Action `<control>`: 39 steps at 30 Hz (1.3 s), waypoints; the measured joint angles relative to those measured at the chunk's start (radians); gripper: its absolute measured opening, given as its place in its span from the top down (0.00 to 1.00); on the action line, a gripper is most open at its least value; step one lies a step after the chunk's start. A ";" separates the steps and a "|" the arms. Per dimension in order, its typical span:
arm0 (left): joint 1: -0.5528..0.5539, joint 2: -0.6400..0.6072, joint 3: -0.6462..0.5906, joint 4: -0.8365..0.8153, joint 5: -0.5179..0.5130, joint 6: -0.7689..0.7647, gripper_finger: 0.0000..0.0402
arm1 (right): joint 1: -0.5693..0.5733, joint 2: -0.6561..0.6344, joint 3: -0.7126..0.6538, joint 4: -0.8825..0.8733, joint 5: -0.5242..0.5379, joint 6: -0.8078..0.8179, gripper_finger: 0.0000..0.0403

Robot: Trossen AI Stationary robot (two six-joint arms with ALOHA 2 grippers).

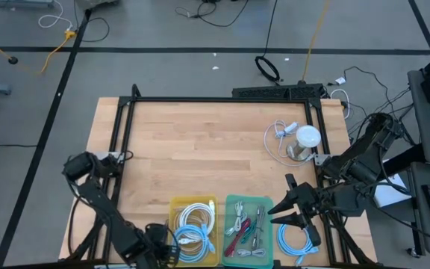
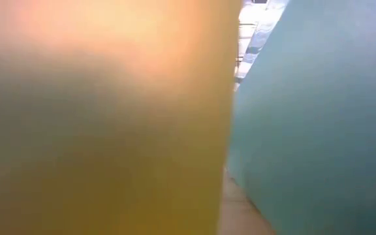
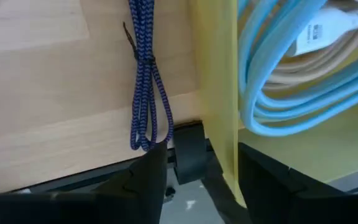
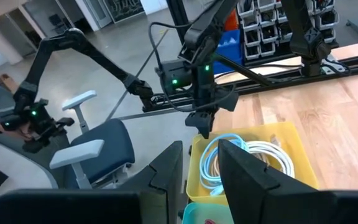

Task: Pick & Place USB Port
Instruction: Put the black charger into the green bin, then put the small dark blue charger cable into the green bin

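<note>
The left claw (image 1: 172,252) sits at the near left edge of the yellow bin (image 1: 193,224), fingers spread either side of its wall, gripping nothing. Only the left wrist view shows a braided blue cable (image 3: 146,93) on the wooden surface (image 1: 200,149) beside that bin. The right claw (image 1: 298,213) hovers open and empty between the green bin (image 1: 248,228), which holds USB cables (image 1: 246,226), and a coiled blue cable (image 1: 297,240). The low view is blocked by both bins.

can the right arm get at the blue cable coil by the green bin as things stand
Probably yes: the right gripper hangs open well above the blue cable coil, which lies on bare table with nothing on it.
</note>
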 joint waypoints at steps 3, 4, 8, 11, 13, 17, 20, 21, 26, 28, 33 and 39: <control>-0.015 0.000 0.001 -0.018 -0.005 -0.006 0.53 | 0.000 0.000 0.000 0.000 0.000 0.010 0.77; -0.018 0.000 0.001 -0.019 -0.006 -0.007 0.53 | 0.000 0.000 0.000 0.000 0.000 0.010 0.77; -0.029 0.000 0.001 -0.007 -0.065 0.002 0.53 | -0.003 0.000 0.000 0.006 0.000 0.010 0.77; -0.032 -0.002 0.001 0.033 -0.116 0.010 0.53 | -0.009 0.000 0.000 0.006 0.000 0.018 0.77; -0.033 -0.002 0.001 0.051 -0.148 0.022 0.53 | -0.010 0.000 0.000 0.006 0.001 0.018 0.77; -0.044 -0.013 0.008 0.057 -0.265 0.026 0.53 | -0.020 0.002 0.000 0.006 0.003 0.016 0.77; -0.052 -0.042 0.010 0.042 -0.330 0.026 0.54 | -0.029 0.005 0.000 0.006 0.001 0.013 0.77; -0.053 -0.054 0.010 0.023 -0.326 0.025 0.54 | -0.029 0.006 0.000 0.006 0.001 0.013 0.77; -0.071 -0.103 0.010 -0.146 -0.174 -0.005 0.60 | -0.029 0.021 0.000 0.007 -0.002 0.009 0.77; -0.074 -0.107 0.010 -0.186 -0.110 -0.005 0.62 | -0.029 0.025 0.000 0.007 -0.003 0.009 0.77; -0.070 -0.091 0.010 -0.188 -0.055 0.017 0.64 | -0.029 0.028 0.000 0.006 -0.003 0.009 0.77; -0.070 -0.044 0.010 -0.172 -0.015 0.019 0.64 | -0.029 0.028 0.000 0.006 -0.004 0.009 0.77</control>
